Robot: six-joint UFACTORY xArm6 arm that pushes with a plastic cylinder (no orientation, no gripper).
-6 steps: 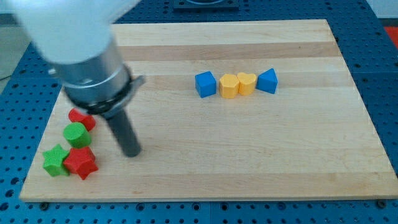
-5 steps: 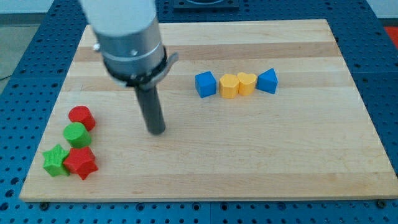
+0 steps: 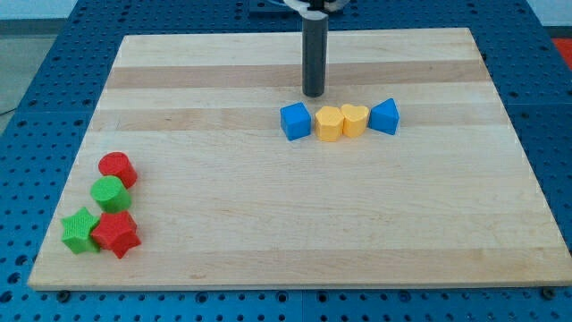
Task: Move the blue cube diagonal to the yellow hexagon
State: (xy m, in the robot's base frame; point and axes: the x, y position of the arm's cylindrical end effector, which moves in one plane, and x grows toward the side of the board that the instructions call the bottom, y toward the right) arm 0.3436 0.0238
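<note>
On the desk (image 3: 268, 233), camera view:
Tip: my tip (image 3: 313, 93) rests just above the row, toward the view's top, over the gap between cube and hexagon, touching neither.
Claw: none fitted, only a bare rod, so nothing is held.
Blue cube (image 3: 295, 121): left end of the row, just beside the yellow hexagon (image 3: 329, 123).
Row: yellow heart (image 3: 355, 119), then blue prism (image 3: 384, 116).
Near left corner: red cylinder (image 3: 117, 168), green cylinder (image 3: 109, 192), green star (image 3: 80, 230), red star (image 3: 116, 233).
Progress: cube sits level with the hexagon, not diagonal; the push looks not yet made.
</note>
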